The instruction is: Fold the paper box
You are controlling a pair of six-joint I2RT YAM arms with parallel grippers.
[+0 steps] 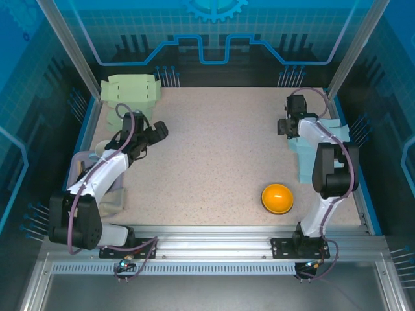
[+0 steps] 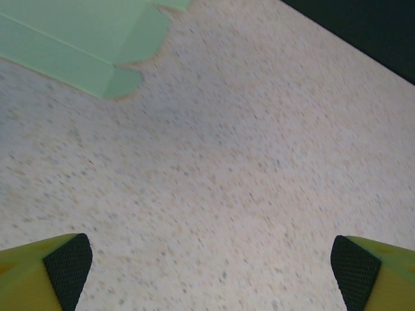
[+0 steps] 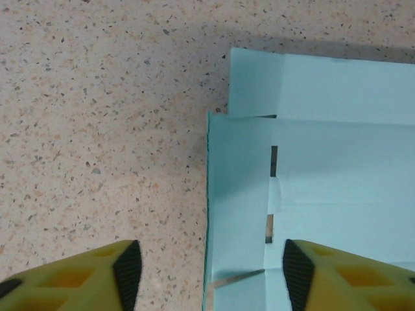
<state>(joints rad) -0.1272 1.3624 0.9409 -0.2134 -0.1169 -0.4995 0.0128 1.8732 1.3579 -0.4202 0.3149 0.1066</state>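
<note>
Right pincer spread over blue paper edge

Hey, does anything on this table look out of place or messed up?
Nothing looks spilled or torn. The one oddity is an orange bowl sitting front right, which seems unrelated to folding. The light blue paper sheet lies flat at the right side, its edge below the open right tool.

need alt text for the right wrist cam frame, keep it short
A flat, unfolded light blue paper box lies on the speckled table, on the right side of the frame, with its creases and slits visible. The right gripper is open at the bottom of the frame, straddling the sheet's left edge.
</note>
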